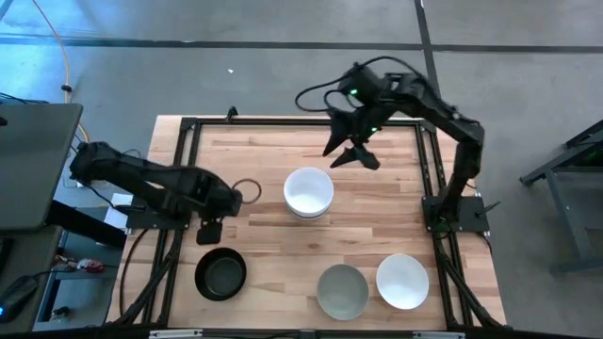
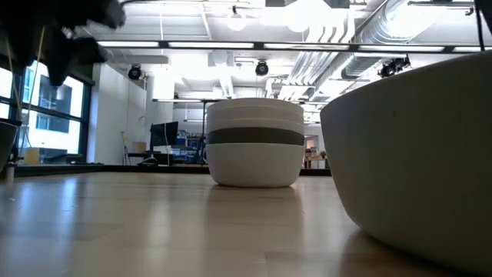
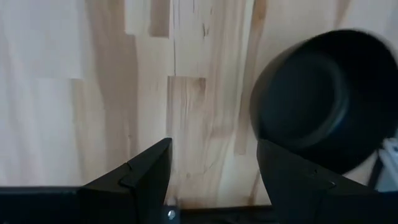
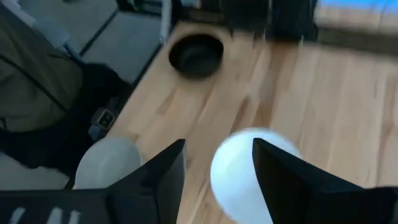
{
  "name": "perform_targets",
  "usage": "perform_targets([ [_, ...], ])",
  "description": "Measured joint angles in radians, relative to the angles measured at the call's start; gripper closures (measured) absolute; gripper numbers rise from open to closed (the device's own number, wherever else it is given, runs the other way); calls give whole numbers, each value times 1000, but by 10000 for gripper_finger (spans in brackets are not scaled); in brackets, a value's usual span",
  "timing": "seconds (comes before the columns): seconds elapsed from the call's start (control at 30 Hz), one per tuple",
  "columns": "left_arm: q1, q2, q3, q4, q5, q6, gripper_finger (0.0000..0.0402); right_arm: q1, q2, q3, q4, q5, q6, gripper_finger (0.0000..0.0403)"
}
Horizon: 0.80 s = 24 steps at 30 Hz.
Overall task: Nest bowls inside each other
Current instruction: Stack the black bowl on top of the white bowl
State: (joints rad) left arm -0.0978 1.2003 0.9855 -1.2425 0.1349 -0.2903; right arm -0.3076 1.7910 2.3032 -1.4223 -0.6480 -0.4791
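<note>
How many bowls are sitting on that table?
4 spots show bowls: a white stack at the middle, a black bowl front left, a grey bowl and a white bowl front right. The stack holds several nested bowls, so some are hidden.

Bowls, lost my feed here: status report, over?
Both jaws open, empty. Bowl stack mid-table; black bowl, grey bowl, white bowl loose. Nothing in the way.

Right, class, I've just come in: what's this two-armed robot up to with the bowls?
It is nesting bowls. A stack of nested bowls stands mid-table; a black bowl, a grey bowl and a white bowl sit apart along the near edge. The right gripper hangs open beyond the stack, holding nothing; the left gripper hovers open just beyond the black bowl.
</note>
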Motion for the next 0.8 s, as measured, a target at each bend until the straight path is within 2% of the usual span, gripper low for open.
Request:
perform_targets([
  [0.23,-71,-8,-157,169,-1,-96,177,-6,-123,0,151,-93,-27,251],
  [0.8,-254,-8,-208,361,-95,-222,177,-4,-330,0,327,-131,-27,254],
])
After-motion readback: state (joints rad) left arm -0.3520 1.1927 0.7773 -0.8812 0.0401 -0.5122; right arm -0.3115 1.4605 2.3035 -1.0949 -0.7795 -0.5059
